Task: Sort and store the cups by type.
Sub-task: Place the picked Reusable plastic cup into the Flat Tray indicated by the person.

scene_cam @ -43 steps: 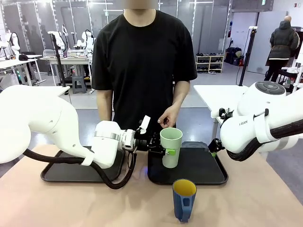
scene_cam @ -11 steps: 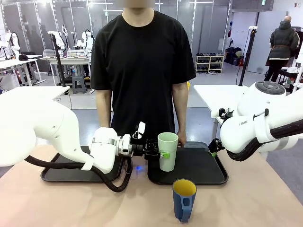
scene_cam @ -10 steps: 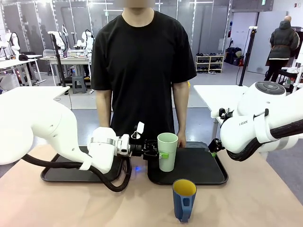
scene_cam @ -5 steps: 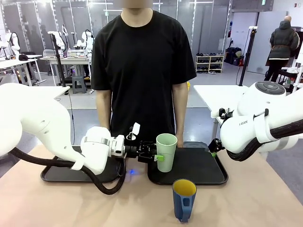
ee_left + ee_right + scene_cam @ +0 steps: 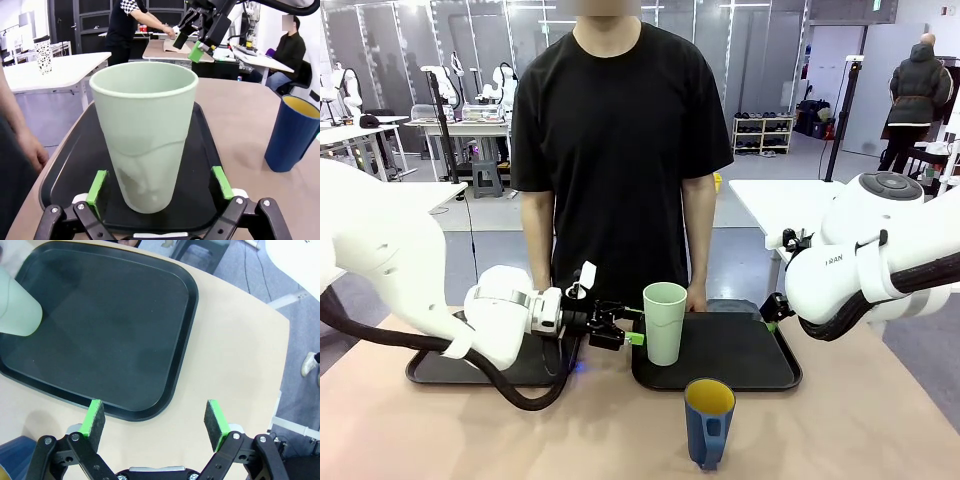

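Tumbler on tray, mug to go: about halfway.
Green tumbler (image 5: 664, 322) upright on right tray (image 5: 745, 350); left gripper (image 5: 628, 326) jaws spread just beside it, not touching. Blue mug (image 5: 709, 420) on bare table (image 5: 840, 440), 1 of 2 unstored. Right gripper (image 5: 155, 420) spread wide, empty.

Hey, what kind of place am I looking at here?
Most likely a robotics lab: a left arm and right arm stand at a table with black trays, and more work tables fill the open hall behind the person.
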Controlling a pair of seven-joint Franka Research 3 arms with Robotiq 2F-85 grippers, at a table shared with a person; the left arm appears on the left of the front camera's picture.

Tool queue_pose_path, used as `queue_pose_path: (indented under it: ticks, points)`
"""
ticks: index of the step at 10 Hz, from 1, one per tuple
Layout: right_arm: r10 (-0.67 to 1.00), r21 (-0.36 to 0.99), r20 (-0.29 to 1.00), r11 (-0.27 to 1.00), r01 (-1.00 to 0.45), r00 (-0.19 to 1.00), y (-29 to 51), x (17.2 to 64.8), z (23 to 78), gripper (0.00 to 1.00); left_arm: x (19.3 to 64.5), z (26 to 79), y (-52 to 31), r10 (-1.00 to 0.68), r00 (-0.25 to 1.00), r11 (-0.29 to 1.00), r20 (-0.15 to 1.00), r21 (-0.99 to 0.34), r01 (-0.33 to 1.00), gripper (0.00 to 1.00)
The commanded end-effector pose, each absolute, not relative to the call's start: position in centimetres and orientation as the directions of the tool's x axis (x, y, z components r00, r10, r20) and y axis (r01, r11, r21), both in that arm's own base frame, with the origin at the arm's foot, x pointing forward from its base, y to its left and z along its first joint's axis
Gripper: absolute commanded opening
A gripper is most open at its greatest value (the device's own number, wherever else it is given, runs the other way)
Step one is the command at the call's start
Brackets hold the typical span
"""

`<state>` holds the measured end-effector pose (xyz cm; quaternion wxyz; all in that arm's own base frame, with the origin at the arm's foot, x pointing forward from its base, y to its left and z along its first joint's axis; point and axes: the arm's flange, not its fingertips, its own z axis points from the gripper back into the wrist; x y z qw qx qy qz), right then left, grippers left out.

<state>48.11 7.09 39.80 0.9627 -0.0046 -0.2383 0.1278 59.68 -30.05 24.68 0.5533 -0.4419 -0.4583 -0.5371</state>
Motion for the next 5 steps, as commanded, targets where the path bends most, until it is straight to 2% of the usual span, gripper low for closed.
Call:
queue_pose_path:
  ticks: [1, 5]
  points:
    - [0.252, -0.073, 0.458, 0.966, -0.246, 0.853, 7.0, 48.0, 39.7, 1.00, 57.4, 25.5, -28.8, -0.215, -0.008, 0.083, 0.977, 0.026, 0.996, 1.00]
    - [0.252, -0.073, 0.458, 0.966, -0.246, 0.853, 7.0, 48.0, 39.7, 1.00, 55.4, 27.3, -26.1, -0.272, -0.021, 0.143, 0.962, 0.062, 0.988, 1.00]
